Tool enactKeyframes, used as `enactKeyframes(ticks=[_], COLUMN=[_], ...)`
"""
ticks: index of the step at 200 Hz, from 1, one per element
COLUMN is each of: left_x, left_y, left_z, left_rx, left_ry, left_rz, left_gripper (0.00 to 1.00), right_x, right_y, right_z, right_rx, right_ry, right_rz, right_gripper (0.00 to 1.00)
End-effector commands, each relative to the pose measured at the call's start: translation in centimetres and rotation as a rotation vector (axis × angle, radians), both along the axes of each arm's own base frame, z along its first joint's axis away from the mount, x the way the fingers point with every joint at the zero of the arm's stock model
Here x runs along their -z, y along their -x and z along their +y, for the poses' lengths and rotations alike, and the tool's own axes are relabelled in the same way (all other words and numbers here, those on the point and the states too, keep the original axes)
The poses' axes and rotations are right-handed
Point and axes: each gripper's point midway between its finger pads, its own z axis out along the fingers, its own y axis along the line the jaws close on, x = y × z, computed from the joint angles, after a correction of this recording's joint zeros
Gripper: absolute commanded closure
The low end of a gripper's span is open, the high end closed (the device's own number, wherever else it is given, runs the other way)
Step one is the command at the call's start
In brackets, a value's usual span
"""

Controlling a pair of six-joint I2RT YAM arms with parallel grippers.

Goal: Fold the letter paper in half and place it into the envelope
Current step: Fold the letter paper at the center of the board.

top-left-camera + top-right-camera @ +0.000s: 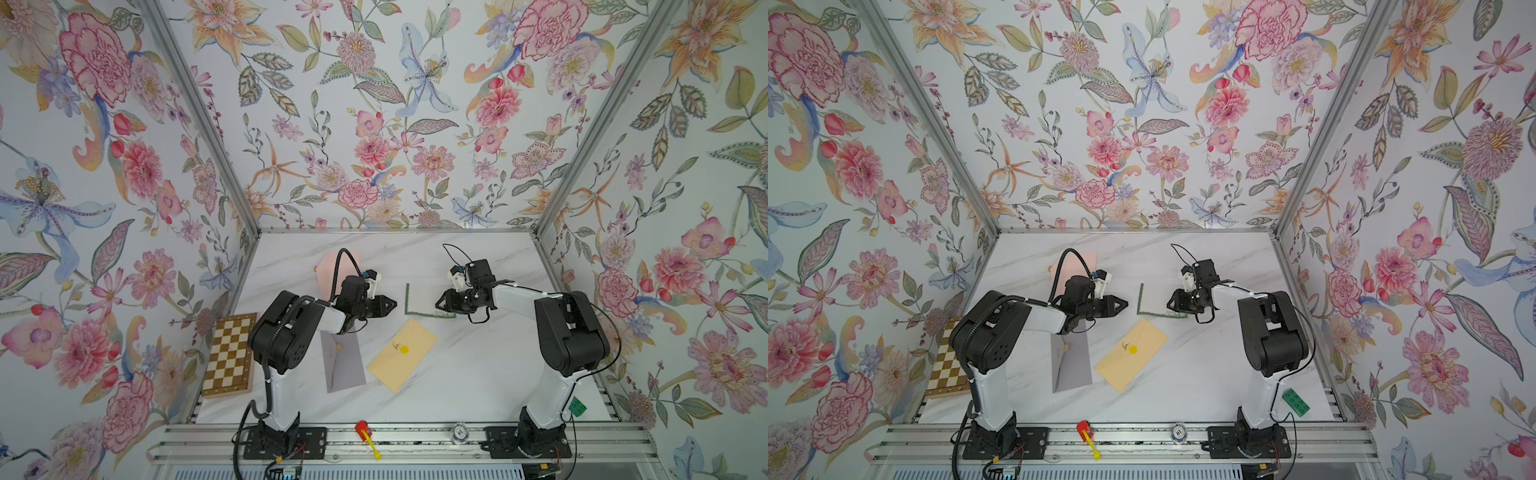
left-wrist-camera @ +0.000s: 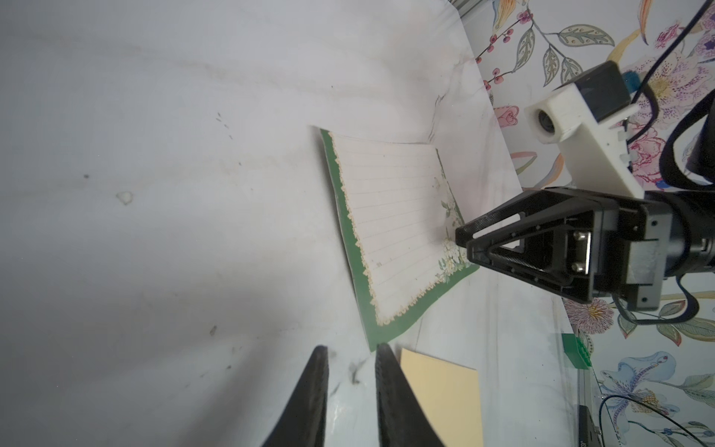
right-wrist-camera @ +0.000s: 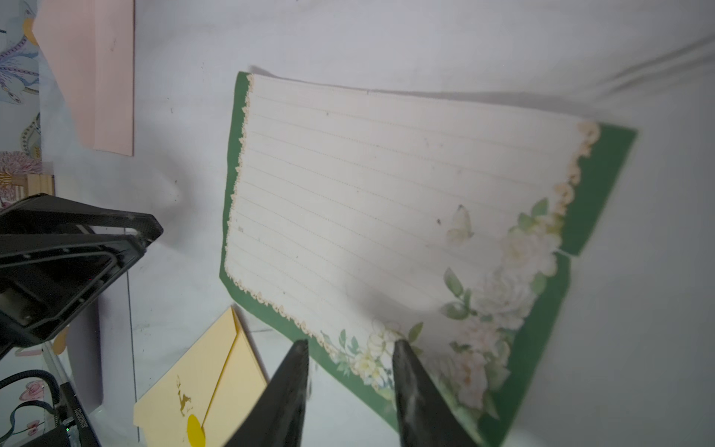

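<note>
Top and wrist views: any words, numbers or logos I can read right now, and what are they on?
No text reads clearly enough to quote.
Yellow envelope: gold deer emblem with tiny script beneath, too small to read.
Round chip on the front rail: dark marks like digits, too blurred.
Black arm housing: white lettering, blurred.
Letter paper: ruled lines and flowers, no writing.

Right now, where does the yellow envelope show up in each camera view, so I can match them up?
In a top view: yellow envelope lower centre, tilted.
In a top view: yellow envelope lower centre, tilted.
Left wrist: yellow envelope at the bottom edge, cut off.
Right wrist: yellow envelope in the bottom-left corner.
Shared landmark: green-bordered letter paper, right beside it in all four.
</note>
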Motion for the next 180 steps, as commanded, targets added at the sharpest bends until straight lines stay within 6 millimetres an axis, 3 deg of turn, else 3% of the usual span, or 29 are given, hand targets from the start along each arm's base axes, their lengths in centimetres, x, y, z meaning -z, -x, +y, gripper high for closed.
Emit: enactKeyframes(ticks=[1, 111, 180], left_x=[-0.5, 2.5, 3.0], left_y=[-0.5, -0.8, -0.8], left_z=[-1.1, -1.9, -2.8], left_rx=[0.019, 0.032, 0.054], left_ry=[0.027, -0.023, 0.001], left_rz=[-0.016, 0.034, 0.042], left_gripper=[0.74, 0.74, 0.69], right_x=[0.4, 1.5, 2.0], right_y=[0.1, 1.2, 1.5], right_z=[-0.4, -0.5, 0.4], right_rx=[-0.011, -0.026, -0.056], right_ry=[0.041, 0.077, 0.103], right_rz=[0.006, 0.043, 0.051], right_gripper=[0.61, 0.61, 0.61])
